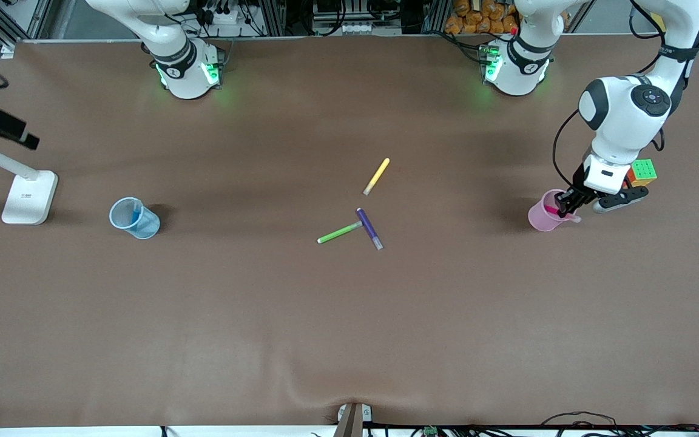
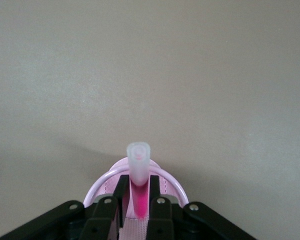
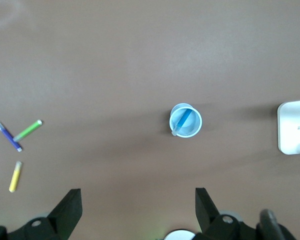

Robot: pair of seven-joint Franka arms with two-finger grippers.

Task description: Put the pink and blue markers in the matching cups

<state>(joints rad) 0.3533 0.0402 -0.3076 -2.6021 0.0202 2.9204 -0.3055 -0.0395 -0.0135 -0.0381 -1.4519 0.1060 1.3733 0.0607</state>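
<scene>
The left pincer (image 2: 138, 200) is holding the pink marker (image 2: 138, 172) tilted over, straight over the pink cup (image 1: 545, 213). The right pincer (image 3: 137, 207) is waiting, wide open.

You see both ends of the pink marker (image 1: 551, 209) in the front view, since the left tool (image 1: 566, 207) covers only its middle. In the left wrist view the pink cup (image 2: 104, 182) runs off the picture's edge beneath the fingers (image 2: 121, 192). The right tool (image 3: 135, 210) is cut off too.
</scene>
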